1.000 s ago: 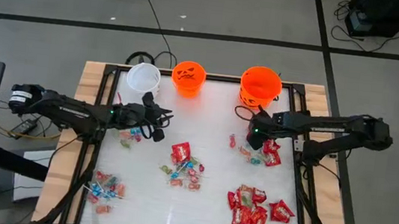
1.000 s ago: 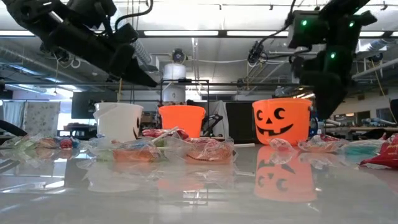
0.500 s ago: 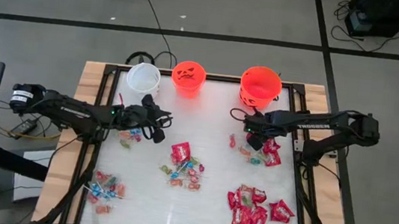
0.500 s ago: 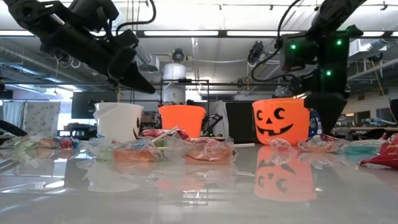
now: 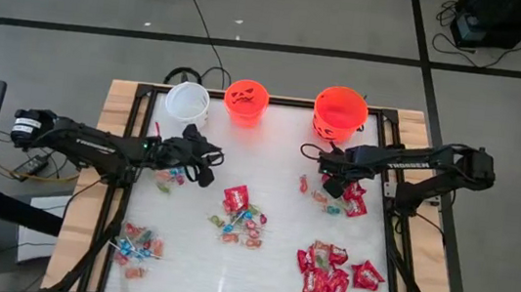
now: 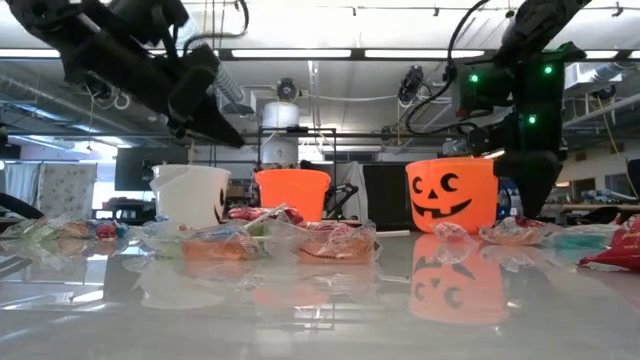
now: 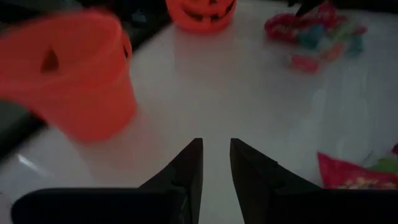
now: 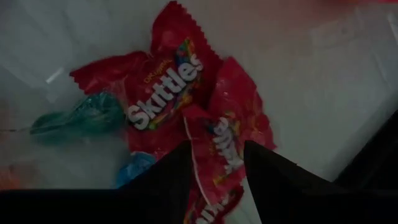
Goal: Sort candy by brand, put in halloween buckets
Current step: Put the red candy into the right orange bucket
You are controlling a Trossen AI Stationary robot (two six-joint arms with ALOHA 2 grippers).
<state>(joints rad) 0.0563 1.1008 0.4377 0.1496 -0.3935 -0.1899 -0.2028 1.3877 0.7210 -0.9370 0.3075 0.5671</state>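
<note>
Three halloween buckets stand along the far edge: white (image 5: 188, 101), small orange (image 5: 246, 101) and larger orange (image 5: 340, 111). Candy lies on the table in several piles. My right gripper (image 5: 333, 183) points down, open, just above the right-hand pile (image 5: 345, 200). In the right wrist view its fingers stand on either side of a red Skittles packet (image 8: 231, 138), which overlaps another red packet (image 8: 163, 99). My left gripper (image 5: 208, 167) hangs above the table beside the left pile (image 5: 171, 175), slightly open (image 7: 216, 148) with nothing between its fingers.
More candy lies in a mixed pile at the centre (image 5: 238, 218), a pile at the near left (image 5: 137, 245) and a heap of red packets at the near right (image 5: 330, 270). A teal wrapped piece (image 8: 79, 116) lies beside the red packets. Bare table stretches between the piles.
My right gripper has come down toward the red packets of the right-hand pile and turned a little. My left gripper has sunk slightly and tipped a little further down. No candy has moved.
</note>
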